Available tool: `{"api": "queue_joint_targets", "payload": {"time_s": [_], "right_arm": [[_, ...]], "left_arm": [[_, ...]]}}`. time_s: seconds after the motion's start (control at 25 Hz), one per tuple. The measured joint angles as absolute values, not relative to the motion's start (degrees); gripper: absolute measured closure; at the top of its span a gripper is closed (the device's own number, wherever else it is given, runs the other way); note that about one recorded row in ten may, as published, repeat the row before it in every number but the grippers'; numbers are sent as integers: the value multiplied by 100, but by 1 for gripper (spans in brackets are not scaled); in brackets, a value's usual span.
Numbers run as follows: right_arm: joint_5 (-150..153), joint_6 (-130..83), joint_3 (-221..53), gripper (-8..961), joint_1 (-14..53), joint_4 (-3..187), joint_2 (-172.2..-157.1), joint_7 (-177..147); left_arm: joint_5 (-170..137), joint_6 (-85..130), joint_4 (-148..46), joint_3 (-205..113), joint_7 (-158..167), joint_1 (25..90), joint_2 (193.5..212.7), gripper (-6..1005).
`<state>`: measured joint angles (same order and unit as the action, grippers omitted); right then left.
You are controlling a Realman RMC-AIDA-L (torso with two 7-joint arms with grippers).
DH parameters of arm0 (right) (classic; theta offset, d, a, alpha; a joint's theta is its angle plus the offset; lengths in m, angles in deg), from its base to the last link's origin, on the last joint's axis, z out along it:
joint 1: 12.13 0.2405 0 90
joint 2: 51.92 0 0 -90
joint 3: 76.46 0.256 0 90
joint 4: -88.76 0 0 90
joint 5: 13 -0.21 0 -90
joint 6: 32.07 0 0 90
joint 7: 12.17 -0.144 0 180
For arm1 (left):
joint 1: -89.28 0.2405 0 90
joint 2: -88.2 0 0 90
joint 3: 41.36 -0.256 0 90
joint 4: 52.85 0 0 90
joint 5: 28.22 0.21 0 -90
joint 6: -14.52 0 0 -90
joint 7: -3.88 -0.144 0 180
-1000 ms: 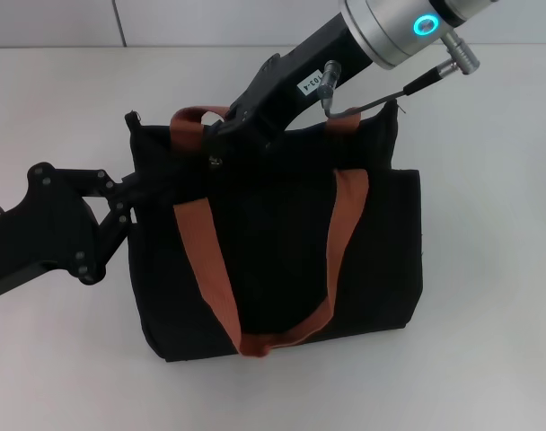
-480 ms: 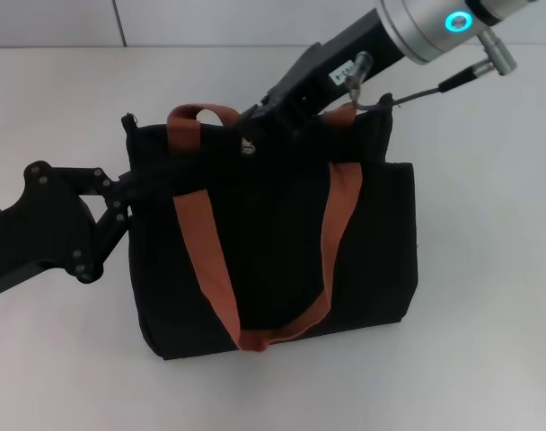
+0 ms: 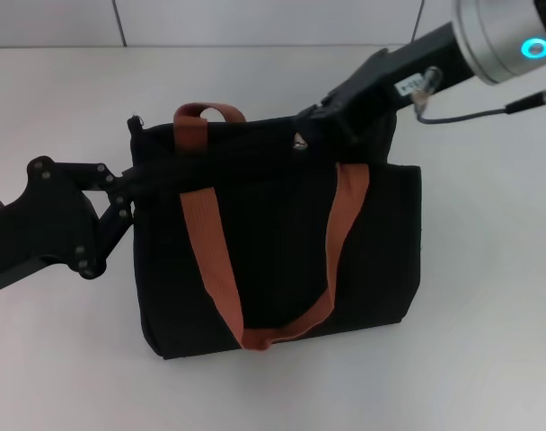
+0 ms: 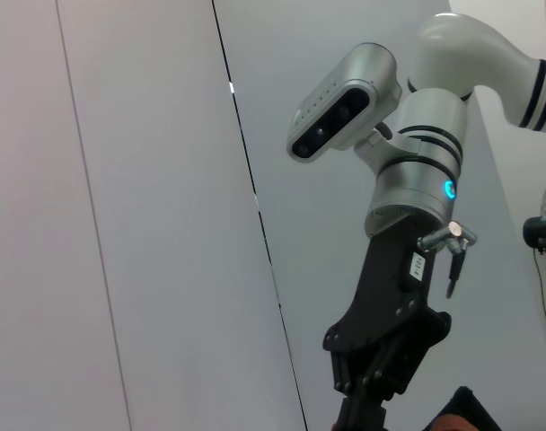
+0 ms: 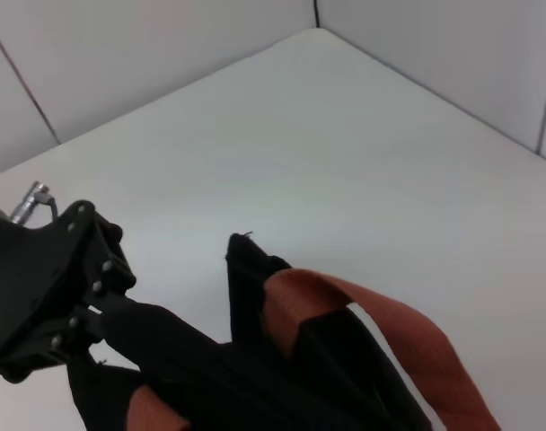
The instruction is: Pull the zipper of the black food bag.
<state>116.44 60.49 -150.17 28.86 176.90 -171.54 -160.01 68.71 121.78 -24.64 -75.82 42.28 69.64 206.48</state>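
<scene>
Zipper [image 3: 299,141] pull sits mid top edge of black food bag [image 3: 273,242], w/ my right claw [image 3: 320,126] clamped on it. Left claw [image 3: 136,184] pinches bag's top left corner. Bag stands upright on white bench [image 3: 488,296].

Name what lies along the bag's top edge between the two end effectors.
In the head view, the black food bag's top edge and one brown-orange handle lie between left end effector and right end effector, near the zipper.
</scene>
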Motion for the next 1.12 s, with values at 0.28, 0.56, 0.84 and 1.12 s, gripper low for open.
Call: {"api": "queue_joint_targets", "payload": {"time_s": [0.28, 0.56, 0.84, 1.12], "right_arm": [[11627, 6092, -14948, 887, 2208, 18307, -17165, -16048], [11610, 6130, -14747, 874, 1976, 18435, -17172, -16038], [10781, 6149, -14192, 861, 1913, 18088, -17125, -15677], [9798, 6339, -13681, 849, 1917, 17583, -17109, -15113]], "left_arm": [[6871, 12159, -2464, -7582, 4228, 6928, 20628, 970], [6871, 12138, -2463, -7581, 4228, 6905, 20622, 970], [6871, 12129, -2463, -7581, 4228, 6888, 20625, 971], [6871, 12125, -2463, -7582, 4228, 6871, 20631, 956]]}}
